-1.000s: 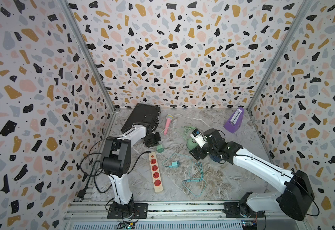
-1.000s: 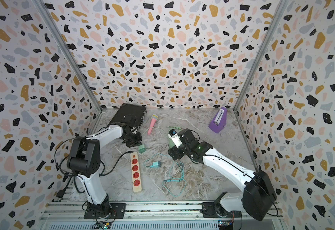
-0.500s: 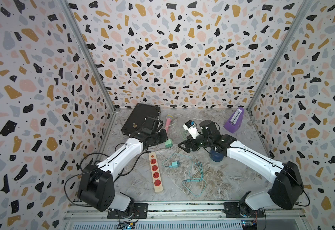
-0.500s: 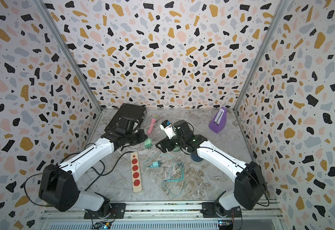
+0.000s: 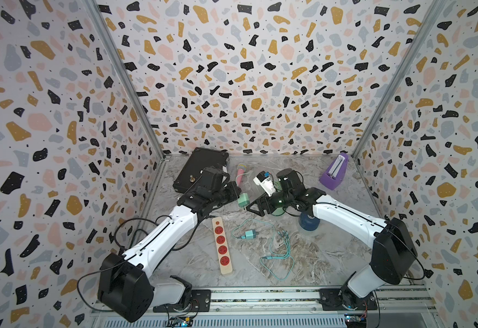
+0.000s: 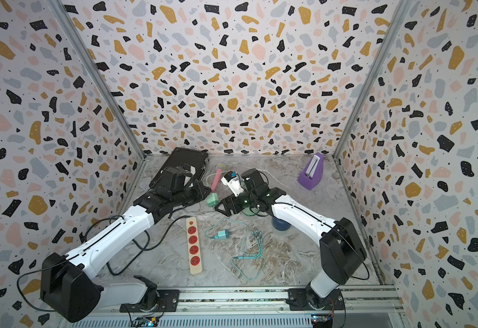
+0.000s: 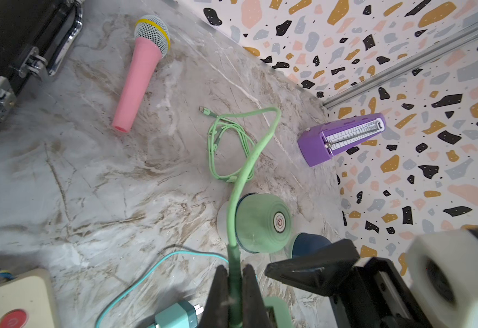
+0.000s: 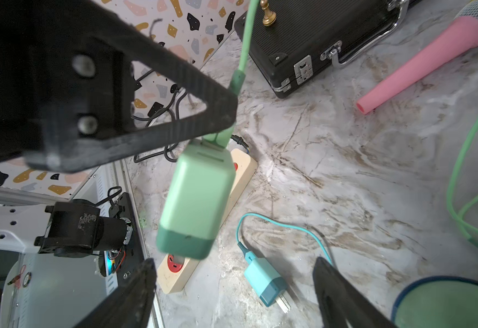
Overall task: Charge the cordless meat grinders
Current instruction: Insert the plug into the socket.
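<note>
The mint green grinder (image 7: 263,223) stands upright on the floor, and the navy grinder (image 5: 308,223) stands right beside it under the right arm. In both top views the mint one (image 6: 249,210) is mostly hidden by that arm. My left gripper (image 7: 233,295) is shut on a green cable (image 7: 260,142), just above its green plug adapter (image 8: 198,198). The adapter hangs in the air to the right of the power strip (image 8: 240,170), past its back end. My right gripper (image 8: 233,262) is open and holds nothing. It faces the hanging adapter (image 5: 243,199) from close by.
A teal plug adapter (image 5: 249,234) with a coiled teal cable lies mid-floor beside the beige power strip (image 5: 222,245). A black case (image 5: 200,167), a pink toy microphone (image 7: 141,73) and a purple metronome (image 5: 334,174) sit along the back.
The left arm has stretched out and lifted the green adapter toward the middle. The right gripper has swung leftward toward the adapter, uncovering the navy grinder.
</note>
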`<state>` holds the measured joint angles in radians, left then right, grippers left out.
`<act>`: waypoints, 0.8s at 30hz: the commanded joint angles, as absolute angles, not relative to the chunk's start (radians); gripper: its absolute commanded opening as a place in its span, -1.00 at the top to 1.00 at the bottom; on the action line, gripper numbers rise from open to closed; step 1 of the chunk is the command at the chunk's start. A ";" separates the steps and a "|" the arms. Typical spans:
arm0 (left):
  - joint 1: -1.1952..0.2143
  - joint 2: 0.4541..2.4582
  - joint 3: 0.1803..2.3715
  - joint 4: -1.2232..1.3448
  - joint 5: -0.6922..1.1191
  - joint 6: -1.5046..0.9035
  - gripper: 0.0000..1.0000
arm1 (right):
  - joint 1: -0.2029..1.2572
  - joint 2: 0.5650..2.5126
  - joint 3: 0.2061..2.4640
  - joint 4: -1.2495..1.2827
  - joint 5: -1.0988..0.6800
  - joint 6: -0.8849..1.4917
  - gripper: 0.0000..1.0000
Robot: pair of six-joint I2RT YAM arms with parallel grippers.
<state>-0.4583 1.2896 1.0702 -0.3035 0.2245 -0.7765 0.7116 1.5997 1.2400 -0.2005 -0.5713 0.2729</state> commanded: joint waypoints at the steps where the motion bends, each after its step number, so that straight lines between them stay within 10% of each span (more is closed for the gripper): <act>1: -0.468 1.264 1.052 -0.243 0.233 -0.788 1.00 | 0.714 1.592 1.293 -0.156 -0.635 0.308 -0.66; 13: -0.477 1.253 1.034 -0.208 0.238 -0.776 1.00 | 0.715 1.620 1.337 -0.181 -0.687 0.312 -0.52; 24: -0.479 1.196 1.000 -0.189 0.329 -0.692 1.00 | 0.709 1.663 1.386 -0.228 -0.710 0.317 0.50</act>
<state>-0.4732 1.2385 1.0073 -0.2428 0.2737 -0.7441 0.7116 1.6691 1.3430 -0.2146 -0.6792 0.3237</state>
